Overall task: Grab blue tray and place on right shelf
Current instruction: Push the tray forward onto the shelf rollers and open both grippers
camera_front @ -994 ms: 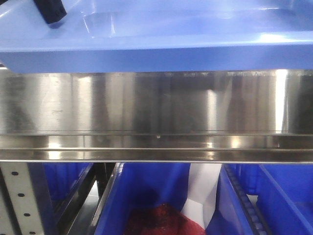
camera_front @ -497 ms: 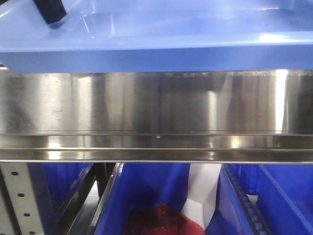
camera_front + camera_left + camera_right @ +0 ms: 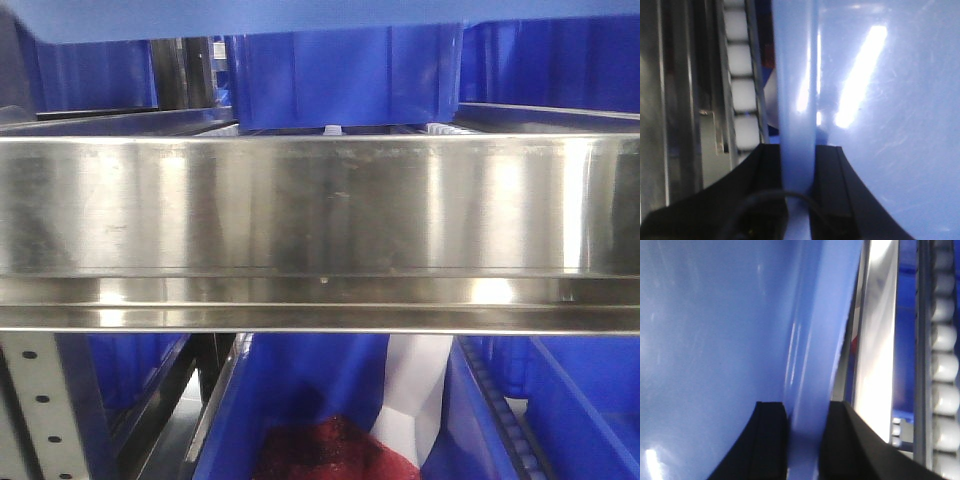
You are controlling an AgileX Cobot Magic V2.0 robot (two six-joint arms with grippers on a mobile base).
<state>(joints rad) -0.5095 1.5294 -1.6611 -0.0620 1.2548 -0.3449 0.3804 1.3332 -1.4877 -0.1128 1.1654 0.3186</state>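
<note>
Front view: blue tray shows only as a pale strip along the top edge of frame, above the right shelf, whose brushed steel rail spans the middle band. A gap lies between strip and rail; dark-blue bins are seen through it, further back. More bins sit below the rail, one at lower centre holding red material. Perforated post at lower left. Left wrist view: left gripper is clamped on the tray's rim at bottom centre, one black finger either side of the pale edge. Glossy tray face fills the right half; white rollers upper left. Right wrist view: right gripper is likewise closed on the rim, bottom centre. Tray face fills the left; shelf metal and rollers run down the right side. Whether tray touches shelf: cannot tell.
</note>
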